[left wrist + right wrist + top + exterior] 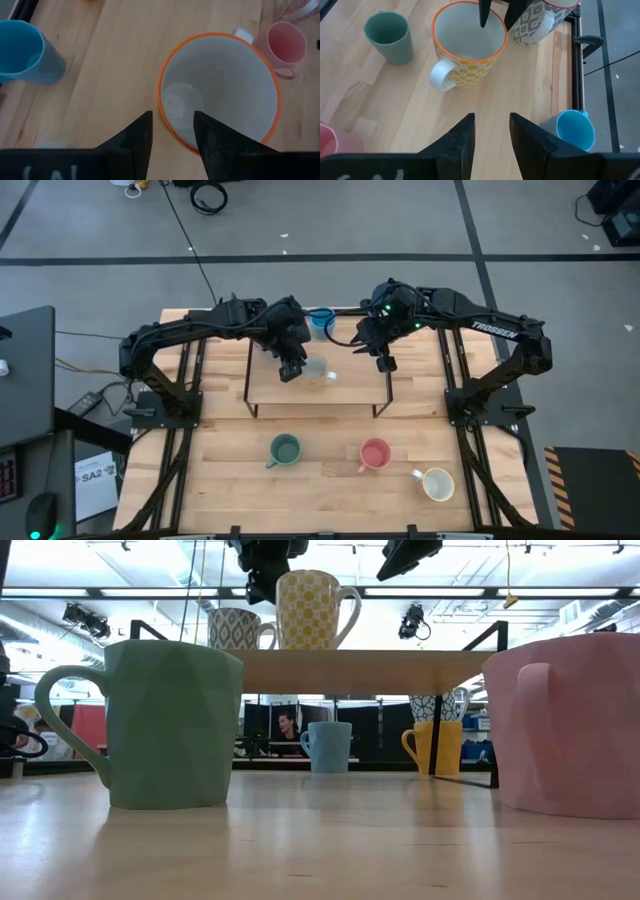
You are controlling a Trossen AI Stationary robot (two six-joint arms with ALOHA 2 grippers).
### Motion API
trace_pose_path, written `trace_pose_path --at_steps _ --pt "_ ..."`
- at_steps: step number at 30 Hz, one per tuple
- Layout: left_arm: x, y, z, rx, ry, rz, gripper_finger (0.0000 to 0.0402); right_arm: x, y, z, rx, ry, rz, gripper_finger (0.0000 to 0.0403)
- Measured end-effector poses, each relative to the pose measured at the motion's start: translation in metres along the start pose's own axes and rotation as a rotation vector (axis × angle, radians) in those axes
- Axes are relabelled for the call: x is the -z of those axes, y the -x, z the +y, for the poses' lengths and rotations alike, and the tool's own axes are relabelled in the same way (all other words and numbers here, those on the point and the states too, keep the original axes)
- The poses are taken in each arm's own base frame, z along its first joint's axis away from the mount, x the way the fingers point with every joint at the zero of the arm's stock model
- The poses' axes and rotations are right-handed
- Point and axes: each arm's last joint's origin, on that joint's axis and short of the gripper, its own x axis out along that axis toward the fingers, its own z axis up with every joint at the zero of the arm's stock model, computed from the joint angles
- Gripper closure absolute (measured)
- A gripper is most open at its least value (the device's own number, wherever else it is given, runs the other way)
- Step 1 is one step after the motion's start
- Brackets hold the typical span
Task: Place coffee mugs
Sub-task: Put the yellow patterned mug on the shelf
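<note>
The wooden tabletop (320, 480) carries a raised wooden shelf (350, 385) on dark legs toward its far side, and both dark arms reach in over that shelf from either side. On the shelf stands a yellow patterned mug (466, 47) with an orange rim and a white handle, upright, and just beside it a grey-and-white patterned mug (532, 22). The left tool (172, 135) sits at the yellow mug's rim, one finger inside the cup and the other outside, so the fingers straddle the wall; whether they press on it cannot be told. The right tool (491, 132) hovers over bare shelf near the yellow mug, on its handle side, its fingers spread a little and holding nothing. A blue mug (321, 320) stands on the tabletop behind the shelf. Under the shelf, in the low view, an orange-yellow mug (437, 747) and part of another patterned mug (440, 705) stand at the back. On the near part of the tabletop three mugs stand well apart in a loose row: a green mug (285, 449) on the left, a pink mug (375, 453) in the middle and a cream mug (437, 483) on the right, all upright. A person (289, 726) shows in the room beyond the tabletop.
</note>
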Motion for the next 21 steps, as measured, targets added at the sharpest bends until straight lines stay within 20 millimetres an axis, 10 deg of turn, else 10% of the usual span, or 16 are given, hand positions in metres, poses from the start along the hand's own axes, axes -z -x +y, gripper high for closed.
trace_pose_path --at_steps 21 --pt "0.0029 0.0037 0.0009 -0.036 0.079 0.029 0.0384 0.0 -0.0002 0.0 0.0 -0.001 0.001 0.0275"
